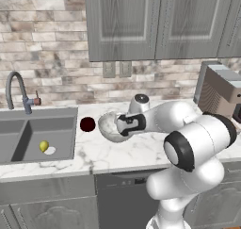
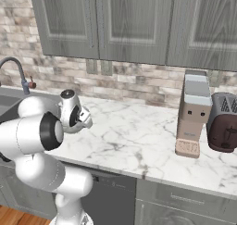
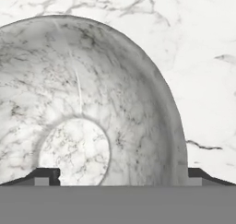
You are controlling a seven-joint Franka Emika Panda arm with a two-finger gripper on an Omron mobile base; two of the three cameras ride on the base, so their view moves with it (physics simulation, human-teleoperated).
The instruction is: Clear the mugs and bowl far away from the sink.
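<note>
The bowl, wide and silvery-grey with a mottled inside, sits on the marble counter just right of the sink. Seen close in the hand view, the bowl spreads across the left and middle. My gripper is low over its right side and open. One fingertip is above the bowl's inside and the other stands outside the rim; the gripper holds nothing. A dark maroon round object sits between the bowl and the sink edge. The arm hides the bowl in the right base view.
My grey wrist joint rises just behind the bowl and my hand. A curved faucet rises behind the sink, and a yellow fruit lies in the basin. A coffee machine and a toaster stand far right, beyond bare marble.
</note>
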